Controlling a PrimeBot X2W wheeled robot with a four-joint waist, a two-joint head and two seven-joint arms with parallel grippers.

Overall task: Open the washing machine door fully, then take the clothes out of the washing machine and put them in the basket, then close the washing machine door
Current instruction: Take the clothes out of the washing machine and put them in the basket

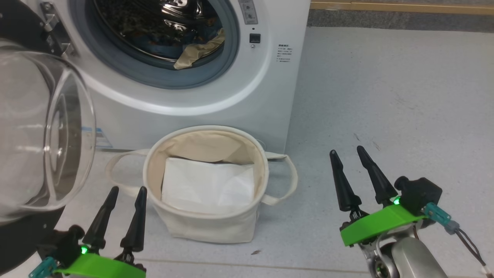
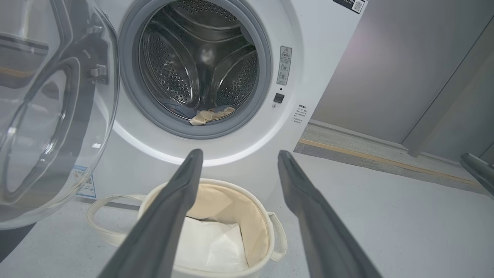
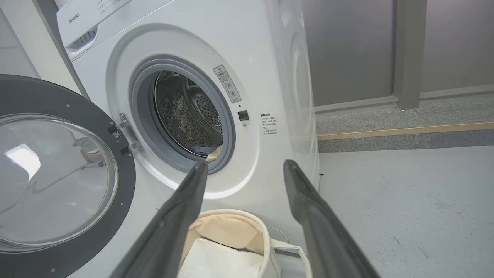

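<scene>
Washing machine (image 1: 231, 104), white and front-loading, seen from the head camera with its porthole uncovered. The washing machine door (image 1: 42, 135) is swung out from the machine's hinge side, its clear glass bowl bulging toward the robot. The clothes (image 1: 200, 50) lie inside the machine, a cream-tan flap draped onto the grey-blue gasket (image 1: 162, 79) at the porthole's lower edge. The basket (image 1: 208, 227) stands just in front of the machine, below the porthole, holding a white folded sheet (image 1: 208, 185). Likely hazard: the left gripper (image 1: 129, 189) hovers between the door's bowl and the basket, so a careless lift toward the porthole could knock the glass or tip the light basket. Both arms sit low, short of the washing machine, fingers pointing toward it. The left gripper's fingers stand a little apart, holding nothing. The right gripper (image 1: 346, 150), off the machine's latch side, is likewise parted and empty.

From the left wrist camera, the spread fingers frame the basket and aim up at the machine's steel drum (image 2: 170, 69). The clothes show as a small crumpled heap at the drum's front lip; a shallow pinch might catch only the flap and let the rest snag on the gasket.

From the right wrist camera, the door stands beside the machine on two hinges (image 3: 120, 126), apparently fully open. The fingers, set wide, point at the porthole's lower edge, where the clothes peek out.
</scene>
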